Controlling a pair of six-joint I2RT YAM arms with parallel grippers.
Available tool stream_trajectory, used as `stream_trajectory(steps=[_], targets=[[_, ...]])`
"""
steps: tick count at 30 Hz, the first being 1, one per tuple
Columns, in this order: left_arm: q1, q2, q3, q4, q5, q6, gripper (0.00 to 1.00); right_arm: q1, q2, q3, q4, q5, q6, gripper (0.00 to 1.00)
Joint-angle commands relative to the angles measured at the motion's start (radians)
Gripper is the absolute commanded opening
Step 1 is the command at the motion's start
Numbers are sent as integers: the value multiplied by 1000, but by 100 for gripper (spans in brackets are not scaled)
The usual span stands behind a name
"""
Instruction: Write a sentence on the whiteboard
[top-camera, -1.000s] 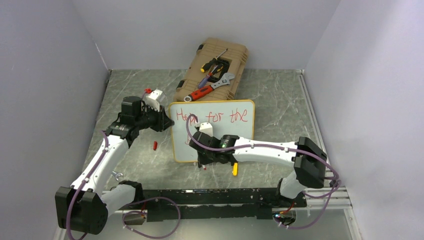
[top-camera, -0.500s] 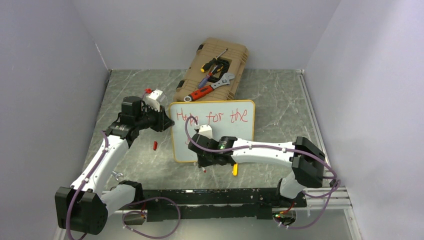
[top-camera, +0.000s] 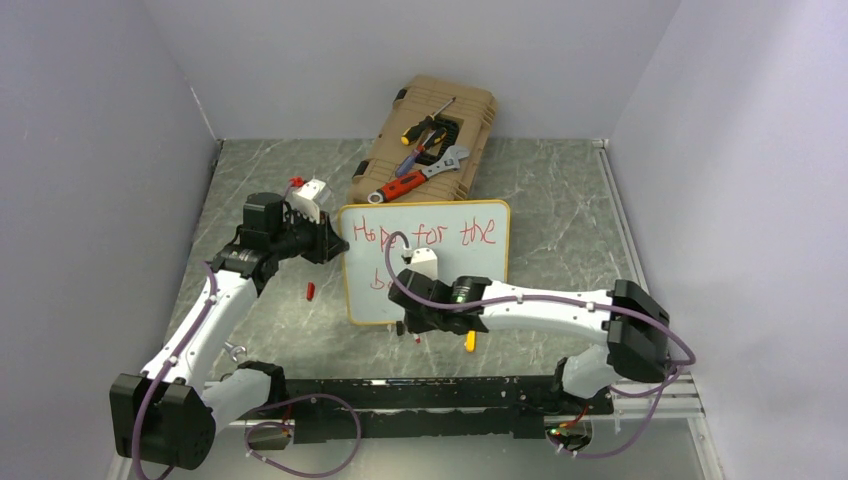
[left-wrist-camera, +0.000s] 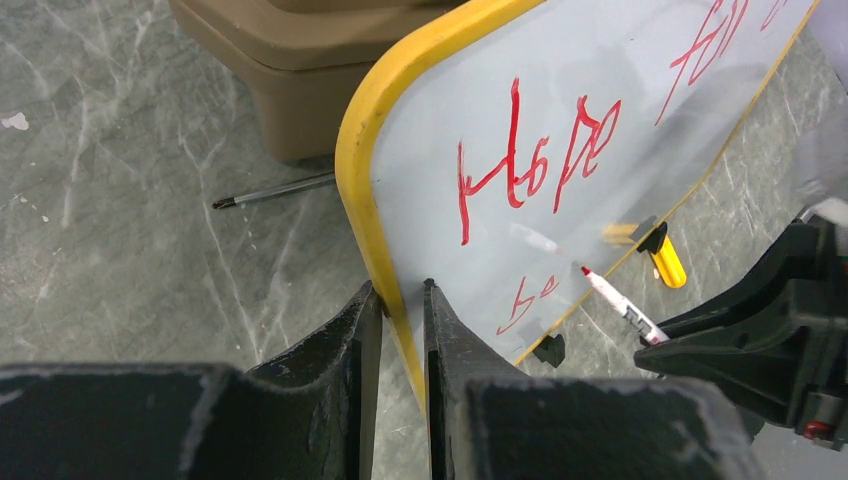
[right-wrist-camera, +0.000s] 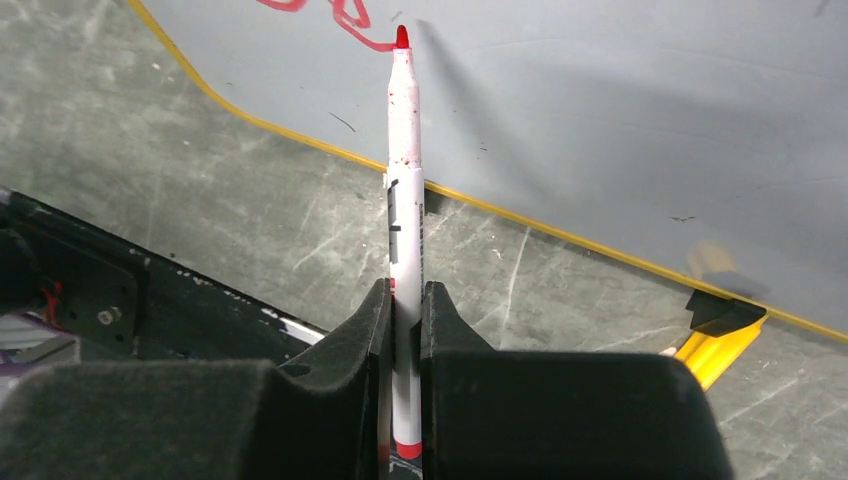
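finds the left gripper (left-wrist-camera: 401, 300) at the left, jaws pinching the yellow left edge of the whiteboard (top-camera: 470, 272), one on each face. notes a small red cap (top-camera: 310, 291) lying on the tabletop (top-camera: 560, 200) just left of the board, apart from it. places the whiteboard near the middle of the tabletop, resting on its long edge and leaning back, written face toward the near edge. reads the sentence (top-camera: 430, 232) in red: "hope for the" along the top line, "be" at the left of the second line, the rest of that line bare or hidden by the right arm (top-camera: 540, 300). sees a tan tool case (top-camera: 478, 112) behind the board at the far edge of the tabletop, hand tools (top-camera: 405, 186) lying on its lid. finds the right gripper (right-wrist-camera: 404, 300) before the board's lower half, jaws pinched on a red-tipped marker (right-wrist-camera: 404, 150), tip at the board face beside the last red stroke; cannot tell whether it touches. notes a yellow object (top-camera: 469, 339) on the tabletop under the right arm, near the board's lower edge.
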Motion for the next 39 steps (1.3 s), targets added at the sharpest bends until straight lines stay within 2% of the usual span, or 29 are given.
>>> stream_trajectory(steps=[1, 11, 21, 28, 39], targets=[[-29, -13, 20, -11, 51, 13, 0, 11, -82, -24, 81, 68, -19, 0], [-28, -11, 21, -12, 48, 16, 0, -8, -17, 31, 13, 69, -26, 0], [-29, -6, 22, -11, 49, 16, 0, -50, -17, 20, 40, 46, -51, 0], [-28, -2, 23, -12, 46, 17, 0, -49, 9, 30, 63, 2, -91, 0], [-28, -1, 22, -12, 48, 16, 0, -22, 0, -9, 37, -20, -51, 0]])
